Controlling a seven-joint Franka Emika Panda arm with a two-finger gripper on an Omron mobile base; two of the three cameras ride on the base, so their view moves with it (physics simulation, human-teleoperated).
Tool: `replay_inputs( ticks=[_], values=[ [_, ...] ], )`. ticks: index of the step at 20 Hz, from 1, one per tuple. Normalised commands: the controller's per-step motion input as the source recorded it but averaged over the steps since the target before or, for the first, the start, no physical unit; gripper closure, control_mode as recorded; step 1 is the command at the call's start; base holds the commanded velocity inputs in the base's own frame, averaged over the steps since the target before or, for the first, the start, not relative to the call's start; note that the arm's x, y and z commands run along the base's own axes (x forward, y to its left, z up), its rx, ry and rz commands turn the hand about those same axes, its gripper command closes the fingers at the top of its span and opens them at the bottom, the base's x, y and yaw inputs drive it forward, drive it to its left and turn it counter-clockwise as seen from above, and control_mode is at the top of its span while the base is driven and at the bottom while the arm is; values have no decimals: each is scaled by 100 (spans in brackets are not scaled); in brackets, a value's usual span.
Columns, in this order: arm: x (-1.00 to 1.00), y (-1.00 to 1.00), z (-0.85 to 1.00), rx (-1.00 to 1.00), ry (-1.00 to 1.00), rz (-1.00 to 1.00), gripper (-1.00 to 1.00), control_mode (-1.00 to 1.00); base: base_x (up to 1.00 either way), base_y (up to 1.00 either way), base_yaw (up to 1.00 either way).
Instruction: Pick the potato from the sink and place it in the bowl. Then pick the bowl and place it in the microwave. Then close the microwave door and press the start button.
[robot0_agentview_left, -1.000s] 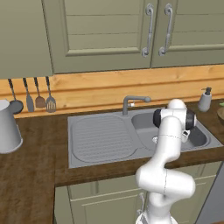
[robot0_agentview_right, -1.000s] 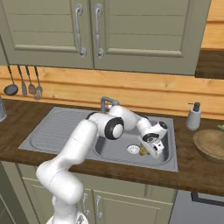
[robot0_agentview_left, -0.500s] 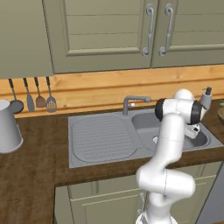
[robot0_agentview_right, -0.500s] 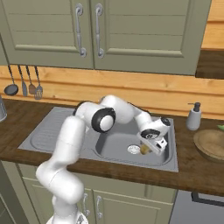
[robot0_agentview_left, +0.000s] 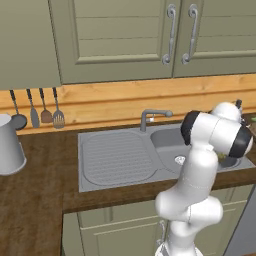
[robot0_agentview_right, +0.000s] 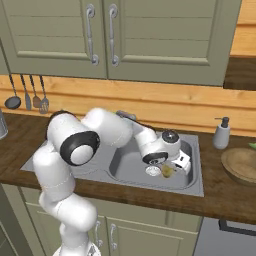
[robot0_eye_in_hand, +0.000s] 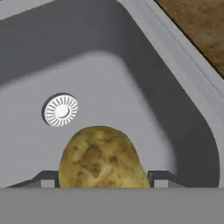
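The arm has swung to the right and lifted a bit, and the potato (robot0_eye_in_hand: 101, 158) has come up with it. The claw (robot0_eye_in_hand: 103, 178) is pinching the potato, one finger tip on each side. It hangs over the sink (robot0_agentview_right: 192, 187) basin, just right of the round drain (robot0_eye_in_hand: 61, 110). The bowl (robot0_agentview_right: 241, 163) sits on the brown worktop (robot0_agentview_right: 230, 200) to the right of the sink, near a soap bottle (robot0_agentview_right: 220, 133).
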Motion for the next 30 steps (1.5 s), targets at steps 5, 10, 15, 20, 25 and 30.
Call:
replay_inputs(
  ticks=[5, 10, 15, 20, 25, 30],
  values=[
    [-31, -41, 100, -28, -23, 0, 100, -100, 0, 0, 0],
    [-3, -60, 100, -15, -12, 0, 100, -100, 0, 0, 0],
    [4, -78, 94, 0, 0, -10, 100, -100, 0, 0, 0],
    [1, -76, 46, 0, 0, -19, 100, -100, 0, 0, 0],
    [0, -53, 1, 0, 7, -28, 100, -100, 0, 0, 0],
    [0, -31, -10, 5, 11, -30, 100, -100, 0, 0, 0]
  ],
)
